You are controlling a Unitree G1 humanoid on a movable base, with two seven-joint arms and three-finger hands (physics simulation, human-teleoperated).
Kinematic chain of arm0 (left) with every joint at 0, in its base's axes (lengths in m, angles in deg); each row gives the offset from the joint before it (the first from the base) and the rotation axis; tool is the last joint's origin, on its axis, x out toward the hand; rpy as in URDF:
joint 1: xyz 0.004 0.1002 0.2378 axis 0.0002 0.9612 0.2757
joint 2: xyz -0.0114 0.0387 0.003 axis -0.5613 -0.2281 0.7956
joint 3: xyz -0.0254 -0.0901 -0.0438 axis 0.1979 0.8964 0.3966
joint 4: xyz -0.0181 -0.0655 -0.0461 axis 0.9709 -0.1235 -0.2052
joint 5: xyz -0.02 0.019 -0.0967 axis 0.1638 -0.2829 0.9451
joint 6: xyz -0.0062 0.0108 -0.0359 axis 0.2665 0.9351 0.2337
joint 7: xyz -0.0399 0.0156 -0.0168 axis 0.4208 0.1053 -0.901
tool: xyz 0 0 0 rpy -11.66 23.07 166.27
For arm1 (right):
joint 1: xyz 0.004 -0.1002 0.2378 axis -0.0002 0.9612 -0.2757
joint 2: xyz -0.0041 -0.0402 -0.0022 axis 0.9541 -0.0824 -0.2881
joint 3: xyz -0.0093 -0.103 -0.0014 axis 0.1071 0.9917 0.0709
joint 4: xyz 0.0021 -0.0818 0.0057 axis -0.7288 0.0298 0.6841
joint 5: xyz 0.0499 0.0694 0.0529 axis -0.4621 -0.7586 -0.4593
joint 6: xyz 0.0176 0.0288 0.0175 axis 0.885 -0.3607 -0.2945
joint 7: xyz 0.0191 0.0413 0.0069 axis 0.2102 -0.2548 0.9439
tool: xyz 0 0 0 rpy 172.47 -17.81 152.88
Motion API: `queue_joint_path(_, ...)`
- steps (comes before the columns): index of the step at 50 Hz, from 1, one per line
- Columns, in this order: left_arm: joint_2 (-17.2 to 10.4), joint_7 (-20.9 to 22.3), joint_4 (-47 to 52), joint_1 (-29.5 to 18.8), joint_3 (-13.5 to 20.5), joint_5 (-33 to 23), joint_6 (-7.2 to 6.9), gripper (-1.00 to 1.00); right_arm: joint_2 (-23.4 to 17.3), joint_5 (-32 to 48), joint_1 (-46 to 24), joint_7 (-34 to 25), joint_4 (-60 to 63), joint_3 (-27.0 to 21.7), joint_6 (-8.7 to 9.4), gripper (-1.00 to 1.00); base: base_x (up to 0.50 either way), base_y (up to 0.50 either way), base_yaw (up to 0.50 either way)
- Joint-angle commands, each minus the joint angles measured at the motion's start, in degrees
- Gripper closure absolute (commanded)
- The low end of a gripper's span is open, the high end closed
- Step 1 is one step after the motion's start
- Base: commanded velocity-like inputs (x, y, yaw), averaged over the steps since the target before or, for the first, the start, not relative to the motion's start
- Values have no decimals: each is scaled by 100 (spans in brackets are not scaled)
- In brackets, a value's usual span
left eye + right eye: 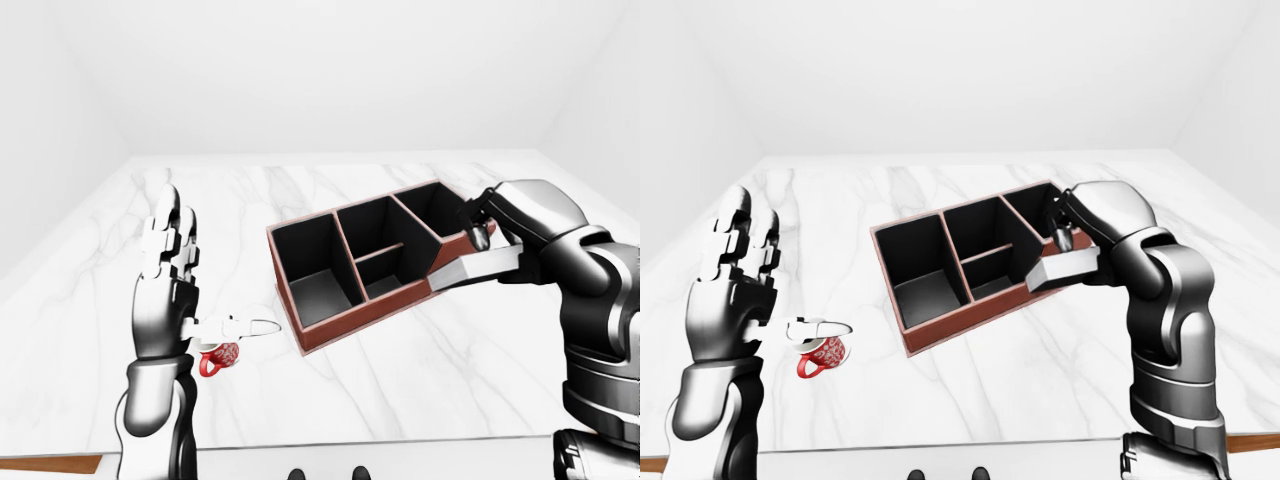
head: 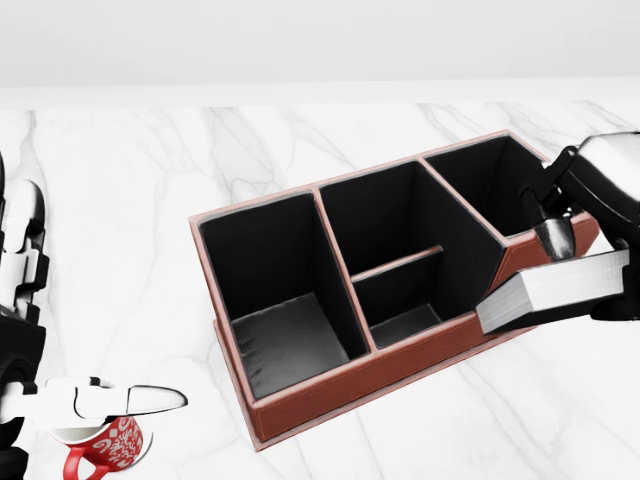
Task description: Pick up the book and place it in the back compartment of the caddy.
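Already the right hand (image 2: 590, 215) clamps the book (image 2: 550, 292) by its spine end beside the caddy (image 2: 330, 385) (stiff, light, probably slippery); left hand (image 1: 168, 270) fingers splayed.

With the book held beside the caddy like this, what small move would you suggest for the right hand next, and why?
Probably lift the right hand a little and carry the book up-left in the head view, over the right-end compartment. The book sits tilted against the caddy wall's outside, not yet above any opening. All compartments look empty. The left hand is open, clear of it.
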Motion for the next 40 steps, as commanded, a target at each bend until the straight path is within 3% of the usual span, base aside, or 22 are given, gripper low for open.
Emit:
queue_joint_path(1, -4, 3, 37, -11, 25, 18, 0, -100, 134, 75, -410, 1, -130, 224, 0, 100, 0, 0, 0)
queue_joint_path(23, -9, 0, 33, -31, 37, 28, 0, -100, 328, 140, -1074, 1, -822, 601, 0, 100, 0, 0, 0)
queue_joint_path(40, -21, -29, -51, -71, 49, 30, 0, -100, 489, 87, -942, 1, -817, 676, 0, 100, 0, 0, 0)
